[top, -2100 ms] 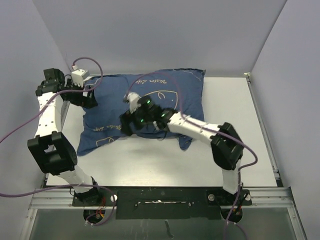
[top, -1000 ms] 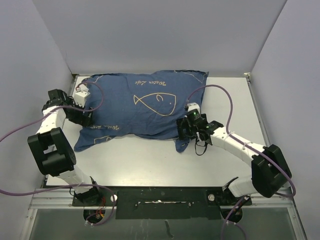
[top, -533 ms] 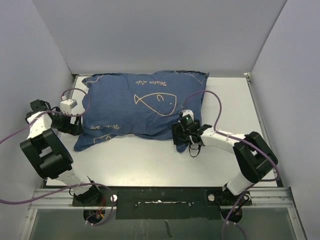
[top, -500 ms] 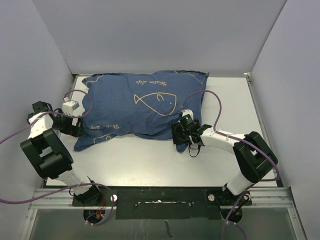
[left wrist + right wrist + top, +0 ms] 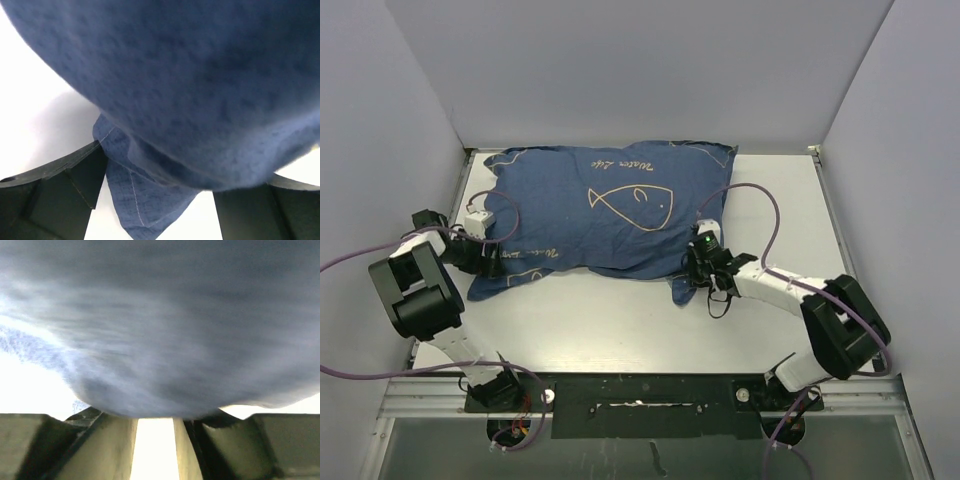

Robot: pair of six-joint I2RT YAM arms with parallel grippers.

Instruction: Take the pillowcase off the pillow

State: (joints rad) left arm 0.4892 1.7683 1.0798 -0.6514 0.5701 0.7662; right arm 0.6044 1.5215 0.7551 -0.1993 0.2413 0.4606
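The blue pillowcase [image 5: 610,215] with its pale fish outline lies plump across the back of the table. The pillow is hidden inside it. My left gripper [image 5: 483,255] is low at the cloth's near left end. In the left wrist view the pillowcase [image 5: 200,75] fills the frame, and a stitched corner flap hangs between the fingers. The left gripper [image 5: 185,167] is open, with bare table showing beside the flap. My right gripper [image 5: 693,272] is at the near right corner. In its own view the gripper [image 5: 155,422] has a narrow gap, and the bulging pillowcase [image 5: 160,315] covers the fingertips.
The white table [image 5: 620,320] is boxed by grey walls at the left, back and right. A metal rail [image 5: 845,260] runs along the right edge. Purple cables [image 5: 750,195] loop off both arms over the table.
The left gripper has come in against the pillowcase's near left end and its jaws have narrowed a little. The right gripper has moved far right to the near right corner and closed to a narrow gap.
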